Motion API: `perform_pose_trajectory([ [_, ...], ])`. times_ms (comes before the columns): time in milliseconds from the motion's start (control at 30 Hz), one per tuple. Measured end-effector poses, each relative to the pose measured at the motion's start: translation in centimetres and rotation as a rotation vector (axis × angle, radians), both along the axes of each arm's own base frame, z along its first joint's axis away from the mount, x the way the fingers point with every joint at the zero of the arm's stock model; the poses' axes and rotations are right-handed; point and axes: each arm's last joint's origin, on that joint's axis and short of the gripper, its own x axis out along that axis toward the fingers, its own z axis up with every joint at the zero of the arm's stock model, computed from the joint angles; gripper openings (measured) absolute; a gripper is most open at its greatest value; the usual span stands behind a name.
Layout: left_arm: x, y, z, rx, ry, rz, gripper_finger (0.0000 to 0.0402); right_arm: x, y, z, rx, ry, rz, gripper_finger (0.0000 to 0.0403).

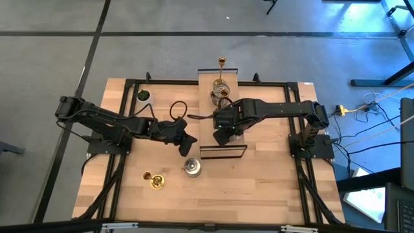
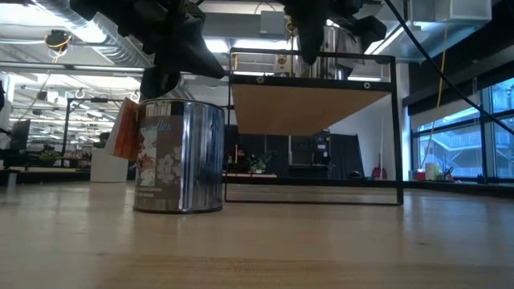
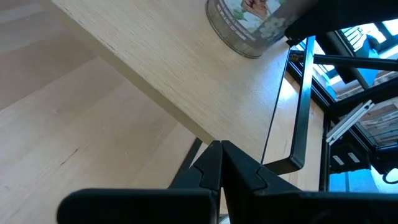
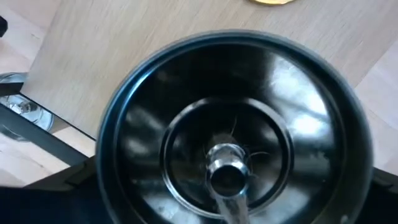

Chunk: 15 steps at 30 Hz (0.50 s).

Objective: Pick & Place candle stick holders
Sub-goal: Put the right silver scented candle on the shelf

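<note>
We saw the right claw (image 1: 223,136) spread wide around a squat silver holder (image 4: 230,149) over the raised shelf (image 1: 208,90), where two more holders (image 1: 220,90) crowded the far end. The left claw (image 1: 187,144) hung pressed together above another silver holder (image 1: 192,167), a brass holder (image 1: 155,180) lying nearby on the tabletop (image 1: 259,188).

Two dark arms are counted over the table, three brass-gold holders are seen — one (image 1: 156,181) on the bare wood, one (image 1: 222,63) at the raised shelf's far end, one (image 1: 222,92) mid-shelf — plus two squat silver holders (image 1: 192,167) (image 1: 218,84) and one green plant in a white pot.
</note>
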Motion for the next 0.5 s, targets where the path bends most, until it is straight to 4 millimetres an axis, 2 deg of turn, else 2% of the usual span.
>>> perform_pose_trajectory([
  [167,0.0,0.0,0.0,-0.003,0.001,-0.005,0.0001,0.0,-0.1,0.0,-0.024,0.001,-0.003,0.0400],
  [500,0.0,-0.1,0.1,-0.012,-0.002,-0.020,0.0001,-1.2,-0.3,1.3,-0.066,0.007,-0.028,0.0400],
])
